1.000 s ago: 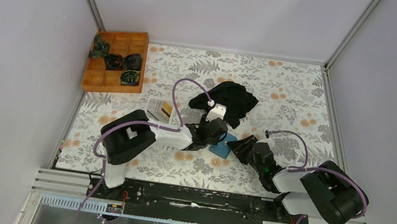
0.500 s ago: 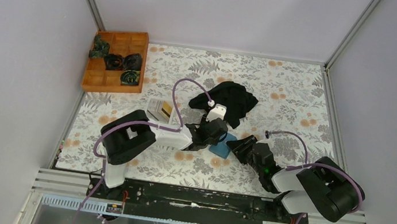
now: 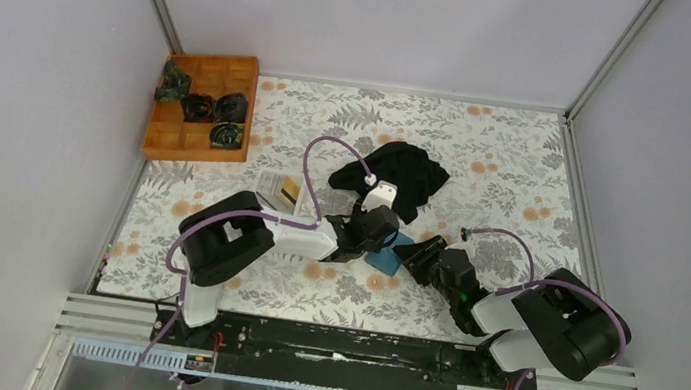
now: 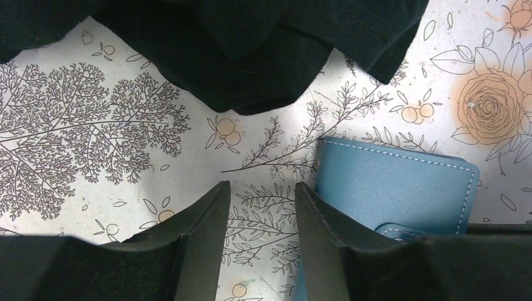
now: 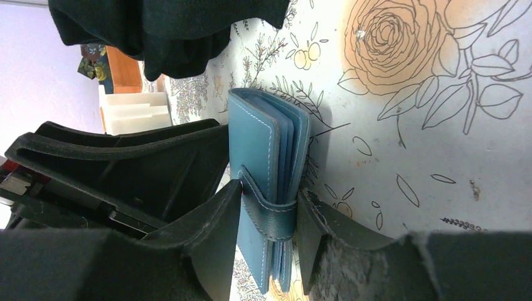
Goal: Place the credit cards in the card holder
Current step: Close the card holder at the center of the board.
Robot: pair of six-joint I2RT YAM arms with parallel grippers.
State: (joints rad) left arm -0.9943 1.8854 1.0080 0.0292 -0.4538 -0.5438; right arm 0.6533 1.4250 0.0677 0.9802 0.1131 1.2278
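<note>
The teal card holder (image 5: 263,144) lies flat on the flowered tablecloth, closed by its strap. My right gripper (image 5: 268,213) is shut on it across the strap, and in the top view this gripper (image 3: 411,254) meets the card holder (image 3: 383,259) from the right. My left gripper (image 4: 260,188) is open just left of the card holder (image 4: 395,188), with only tablecloth between its fingers. Its right finger lies along the holder's edge. From above, the left gripper (image 3: 374,237) hangs over the holder's left side. The credit cards (image 3: 287,192) show as pale thin shapes in the white tray (image 3: 272,183).
A black cloth (image 3: 404,176) lies crumpled just behind both grippers, also the black cloth (image 4: 251,56) in the left wrist view. A wooden compartment box (image 3: 189,139) with dark rolled items sits at the back left. Grey walls close in the table on three sides.
The right arm's elbow has drifted slightly left. Both grippers and the card holder stay almost where they were.
</note>
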